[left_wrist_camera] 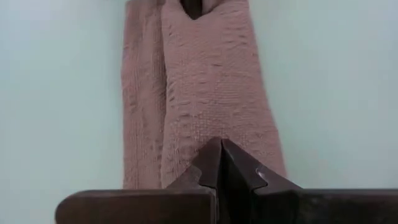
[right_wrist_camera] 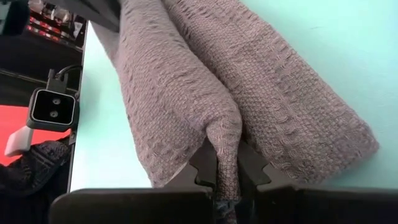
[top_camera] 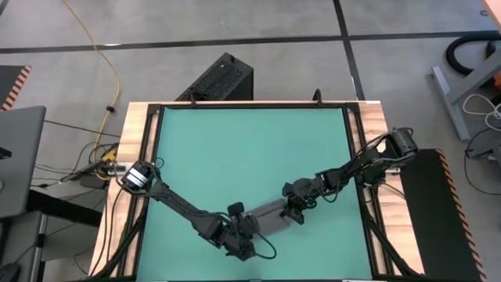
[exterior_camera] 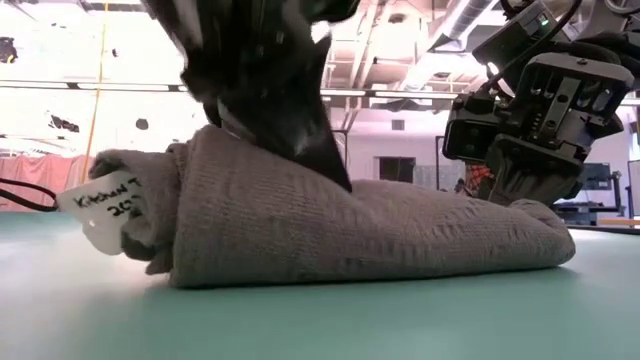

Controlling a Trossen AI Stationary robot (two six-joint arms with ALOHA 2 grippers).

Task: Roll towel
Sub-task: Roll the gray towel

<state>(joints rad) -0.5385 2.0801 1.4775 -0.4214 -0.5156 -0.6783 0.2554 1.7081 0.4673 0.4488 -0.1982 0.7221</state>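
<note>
The grey towel (top_camera: 270, 216) lies as a thick roll on the green mat (top_camera: 250, 149), near its near edge, lengthwise left to right. It also shows in the low view (exterior_camera: 380, 235). A white tag (exterior_camera: 105, 205) sticks out at its left end. My left gripper (top_camera: 247, 225) is at the roll's left part with its fingers shut; it also shows in its wrist view (left_wrist_camera: 221, 155). My right gripper (top_camera: 296, 208) is at the roll's right end, shut on cloth; it also shows in its wrist view (right_wrist_camera: 225, 171). My left gripper moves its shut fingertips (exterior_camera: 335, 172) just above the roll (left_wrist_camera: 211, 127), left of its middle. The fingers slant down from above. The roll lies on the mat. My right gripper pinches a raised fold of the towel (right_wrist_camera: 222, 140) at the roll's right end between its two fingers. The fingers come slanting down from the table's right side, along the roll. The towel lies on the mat, its fold drawn up into the fingers.
A black frame (top_camera: 137, 157) runs round the mat. A small camera (right_wrist_camera: 53, 107) stands at the mat's near edge. A black box (top_camera: 223, 78) stands on the floor behind the table. Bare mat lies beyond the roll toward the far edge.
</note>
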